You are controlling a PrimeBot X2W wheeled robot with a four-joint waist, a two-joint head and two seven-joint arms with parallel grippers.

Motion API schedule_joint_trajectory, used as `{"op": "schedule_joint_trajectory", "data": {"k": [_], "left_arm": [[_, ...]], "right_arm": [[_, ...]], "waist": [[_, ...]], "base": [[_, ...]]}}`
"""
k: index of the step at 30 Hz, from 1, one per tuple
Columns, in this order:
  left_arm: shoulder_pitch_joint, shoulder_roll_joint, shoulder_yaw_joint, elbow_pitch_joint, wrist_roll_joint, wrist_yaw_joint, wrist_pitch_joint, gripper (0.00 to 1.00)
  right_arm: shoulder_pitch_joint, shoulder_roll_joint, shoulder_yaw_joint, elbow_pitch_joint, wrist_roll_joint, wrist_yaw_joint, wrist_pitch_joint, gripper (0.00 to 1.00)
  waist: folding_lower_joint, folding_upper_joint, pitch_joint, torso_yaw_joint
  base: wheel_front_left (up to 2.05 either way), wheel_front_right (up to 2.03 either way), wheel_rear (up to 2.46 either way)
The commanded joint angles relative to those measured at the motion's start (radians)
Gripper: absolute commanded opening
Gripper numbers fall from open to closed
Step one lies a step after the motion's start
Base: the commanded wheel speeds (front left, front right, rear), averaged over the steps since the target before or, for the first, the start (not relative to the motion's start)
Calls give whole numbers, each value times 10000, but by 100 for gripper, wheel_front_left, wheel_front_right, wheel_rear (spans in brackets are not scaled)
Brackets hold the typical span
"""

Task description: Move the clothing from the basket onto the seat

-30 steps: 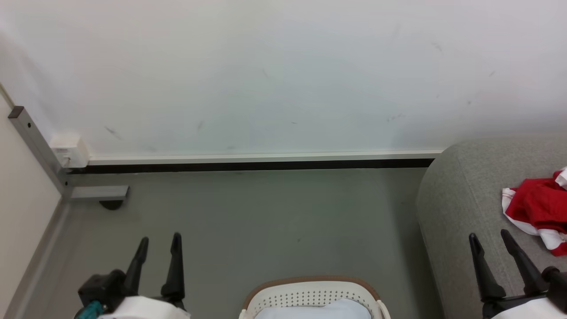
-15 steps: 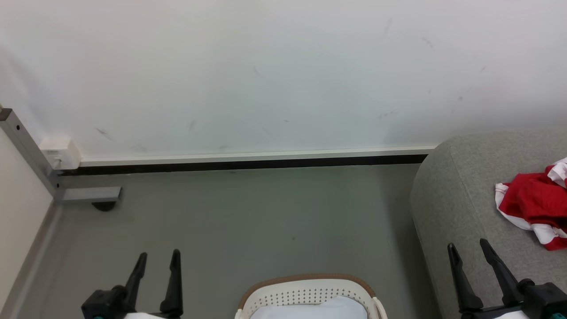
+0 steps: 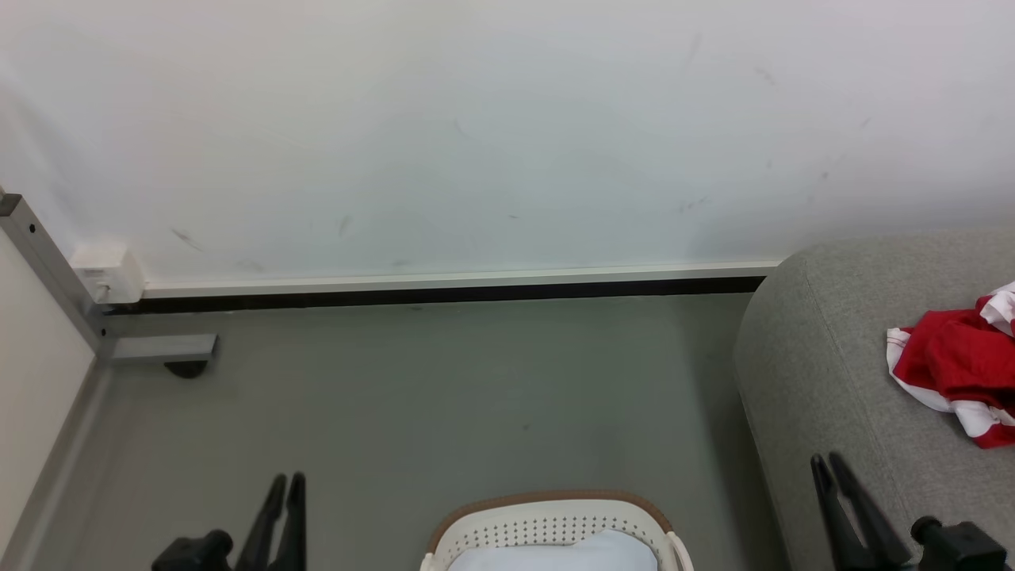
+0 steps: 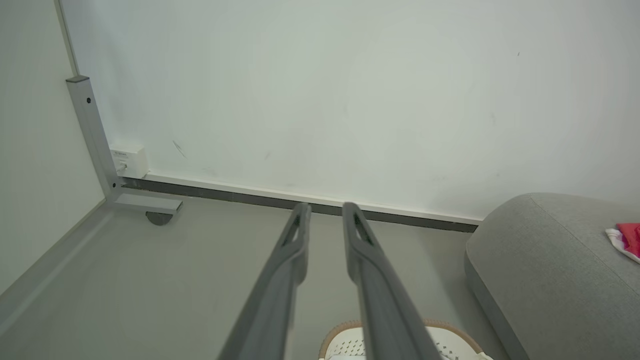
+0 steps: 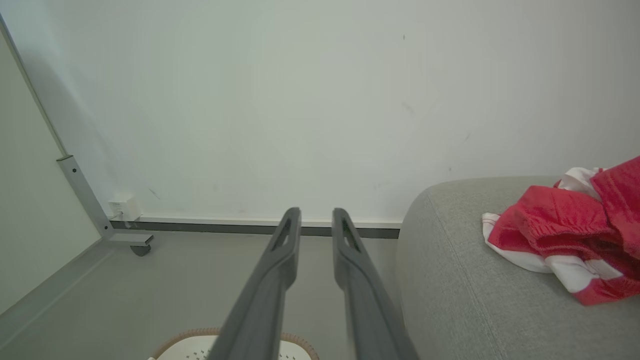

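Observation:
The red clothing (image 3: 955,365) with white trim lies crumpled on the grey seat (image 3: 825,349) at the right; it also shows in the right wrist view (image 5: 565,225). The basket (image 3: 547,501), cream with a tan rim, stands on the floor at the bottom centre, and the part of its inside that shows holds a pale blue-white cloth (image 3: 563,555). My left gripper (image 3: 285,480) hangs over the floor left of the basket, jaws narrowed but apart, with nothing between them (image 4: 326,207). My right gripper (image 3: 825,461) stands at the seat's near edge, narrowly open and empty (image 5: 315,212).
A white wall with a dark baseboard runs across the back. A grey metal post (image 3: 47,262) with a foot and a small white box (image 3: 107,274) stands in the left corner. Grey floor (image 3: 444,396) lies between wall, basket and seat.
Both grippers have narrowed their jaws and sunk lower in the head view. The camera shifted a little at first, then held still. The red clothing stays put on the seat.

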Motion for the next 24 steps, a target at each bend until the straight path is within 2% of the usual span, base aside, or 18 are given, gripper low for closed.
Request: {"op": "schedule_joint_trajectory", "data": {"k": [1,24], "left_arm": [[71,-23,13,127,-32,-1,22,0],[-170,5,308,-96,-3965,-77,1077,0]], "right_arm": [[76,39,25,104,33,0,33,0],[-136,305,-701,-30,3589,-4,1053,0]], "waist": [[0,0,1,1],[0,0,78,142]], "base": [[0,0,0],[0,0,0]]}}
